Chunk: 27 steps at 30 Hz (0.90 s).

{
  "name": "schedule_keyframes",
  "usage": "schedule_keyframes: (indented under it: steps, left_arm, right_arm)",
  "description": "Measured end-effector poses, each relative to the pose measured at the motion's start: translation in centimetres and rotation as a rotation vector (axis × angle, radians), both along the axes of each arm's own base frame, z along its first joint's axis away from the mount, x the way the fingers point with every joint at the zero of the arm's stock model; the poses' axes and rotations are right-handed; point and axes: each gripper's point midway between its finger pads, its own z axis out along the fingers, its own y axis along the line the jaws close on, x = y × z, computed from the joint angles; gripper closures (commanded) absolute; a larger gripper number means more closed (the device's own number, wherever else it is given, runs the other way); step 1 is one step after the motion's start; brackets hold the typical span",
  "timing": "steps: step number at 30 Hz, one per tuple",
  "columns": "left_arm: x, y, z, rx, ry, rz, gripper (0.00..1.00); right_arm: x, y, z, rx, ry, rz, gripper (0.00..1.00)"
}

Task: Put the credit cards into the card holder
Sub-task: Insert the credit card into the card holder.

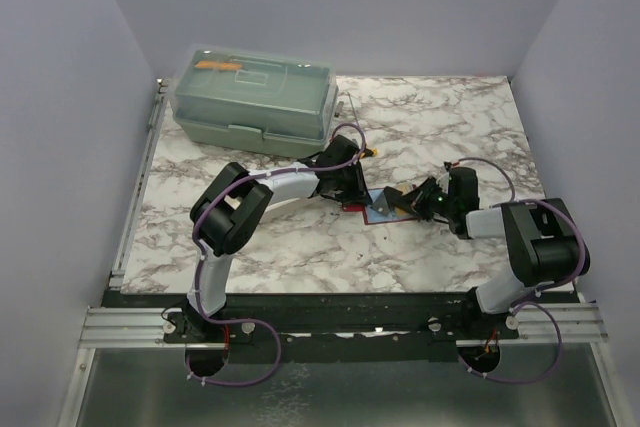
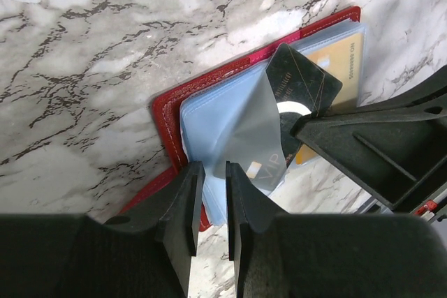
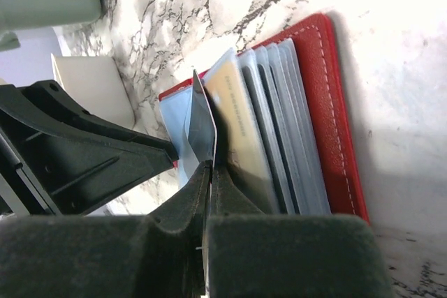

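A red card holder (image 1: 372, 209) lies open on the marble table, its clear plastic sleeves fanned out (image 2: 209, 85) (image 3: 328, 102). My right gripper (image 3: 209, 169) (image 1: 408, 199) is shut on a dark credit card (image 2: 304, 82) (image 3: 202, 123), whose far part is already well inside a lifted sleeve (image 2: 248, 127). A gold card (image 2: 335, 57) (image 3: 234, 109) is in a neighbouring sleeve. At the holder's near edge my left gripper (image 2: 213, 167) (image 1: 350, 187) stands open by a narrow gap, with nothing between its fingers.
A grey-green lidded plastic box (image 1: 255, 97) stands at the back left of the table. Grey walls close in both sides and the back. The two grippers are almost touching over the holder.
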Motion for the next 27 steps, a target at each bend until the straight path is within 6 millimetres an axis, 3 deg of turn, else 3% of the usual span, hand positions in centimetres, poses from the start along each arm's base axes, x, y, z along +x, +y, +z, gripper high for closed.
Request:
schedule_keyframes:
  steps: [12, 17, 22, 27]
  left_arm:
    - [0.0, 0.0, -0.2, -0.012, -0.006, -0.005, 0.73]
    - [0.0, 0.0, -0.1, -0.016, -0.009, -0.011, 0.73]
    - [0.0, 0.0, -0.1, -0.018, -0.012, -0.02, 0.73]
    - [-0.1, 0.0, -0.1, -0.019, -0.014, -0.028, 0.73]
  right_arm:
    - [2.2, -1.7, 1.9, -0.163, -0.048, 0.148, 1.0]
    - [1.5, -1.7, 2.0, -0.198, -0.033, 0.243, 1.0]
    - [-0.5, -1.6, 1.2, -0.204, 0.024, 0.319, 1.0]
    - [-0.5, -1.8, 1.3, -0.215, 0.036, 0.374, 1.0]
